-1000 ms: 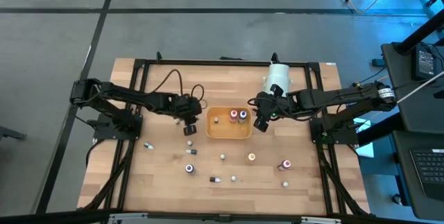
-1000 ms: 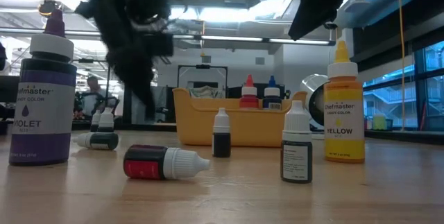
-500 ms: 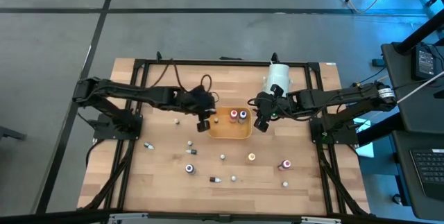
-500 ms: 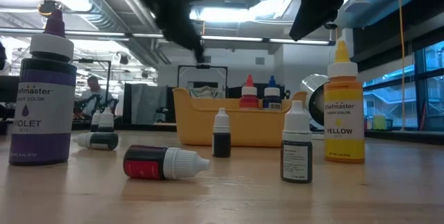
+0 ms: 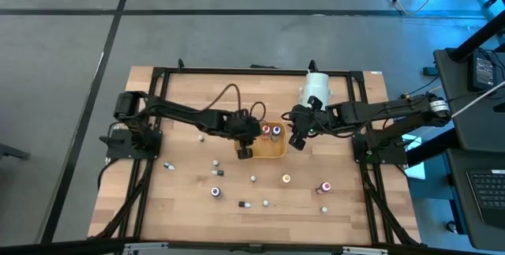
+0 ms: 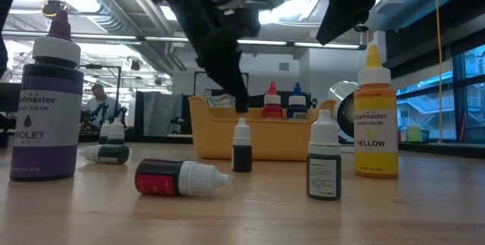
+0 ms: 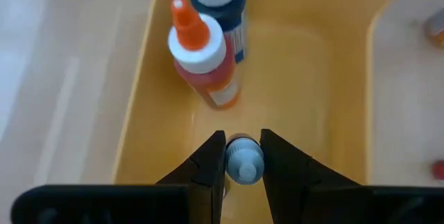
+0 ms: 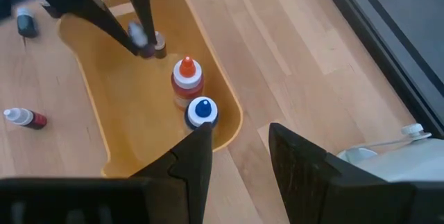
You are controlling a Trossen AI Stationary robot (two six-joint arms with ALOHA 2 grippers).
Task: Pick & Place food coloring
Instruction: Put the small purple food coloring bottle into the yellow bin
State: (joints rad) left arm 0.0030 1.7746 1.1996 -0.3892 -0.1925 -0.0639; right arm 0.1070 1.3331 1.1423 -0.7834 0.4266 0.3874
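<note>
My left gripper [image 7: 243,156] is over the left part of the orange tray [image 5: 276,153], shut on a tiny food coloring bottle [image 7: 243,163] with a pale cap. A red-capped bottle [image 7: 205,57] and a blue-capped one [image 7: 218,2] stand upright farther along the tray. Another small bottle [image 8: 159,44] stands beside the left gripper's fingers [image 8: 142,33]. My right gripper [image 5: 298,139] hovers open at the tray's right end and touches nothing. Several more bottles are scattered on the table, such as a yellow one [image 5: 286,178] and a violet one [image 5: 215,192]. My left gripper pinches the tiny bottle just below its pale cap [image 7: 243,168] between its two fingers [image 7: 210,160]. The fingers come from above, pointing down into the tray. The bottle stays upright, cap up. I cannot tell whether its base touches the tray floor.
A large white cylinder [image 5: 316,89] lies on the table beyond the right gripper. A black frame [image 5: 237,71] runs around the table. Near the front edge, one bottle [image 6: 180,177] lies on its side, and others [image 6: 324,163] stand upright. Bare wood shows between them.
My left gripper has moved toward the table's right edge, from left of the tray to over it, carrying the tiny bottle. It has also risen a little. My right arm has kept still.
</note>
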